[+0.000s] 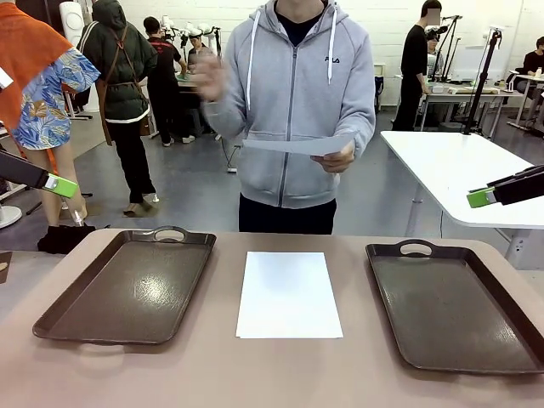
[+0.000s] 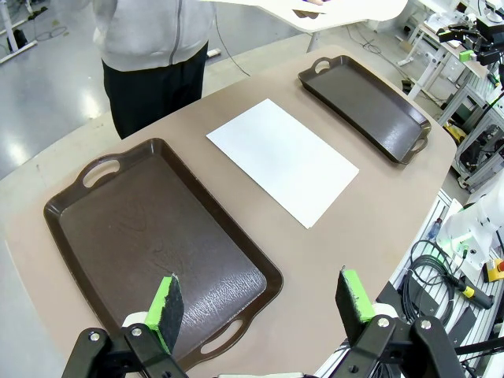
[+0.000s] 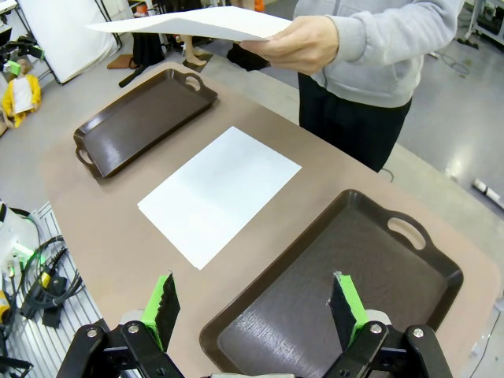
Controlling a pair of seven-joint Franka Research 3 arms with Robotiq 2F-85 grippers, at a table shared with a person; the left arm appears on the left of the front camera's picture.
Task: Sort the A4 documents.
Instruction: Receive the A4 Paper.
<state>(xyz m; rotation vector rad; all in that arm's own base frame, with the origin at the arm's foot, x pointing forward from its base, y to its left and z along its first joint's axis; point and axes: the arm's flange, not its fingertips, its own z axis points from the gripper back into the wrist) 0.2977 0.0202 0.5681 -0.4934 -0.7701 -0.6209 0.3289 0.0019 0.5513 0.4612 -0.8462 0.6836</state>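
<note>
A glossy grey floor runs to a white far wall. A white table stands at the right, with more desks far behind it.

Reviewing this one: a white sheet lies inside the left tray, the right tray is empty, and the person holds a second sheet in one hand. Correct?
Not quite. The front view shows the sheet on the bare table between the trays, not inside the left tray. The right tray is empty, and the person's hand holds a second sheet.
</note>
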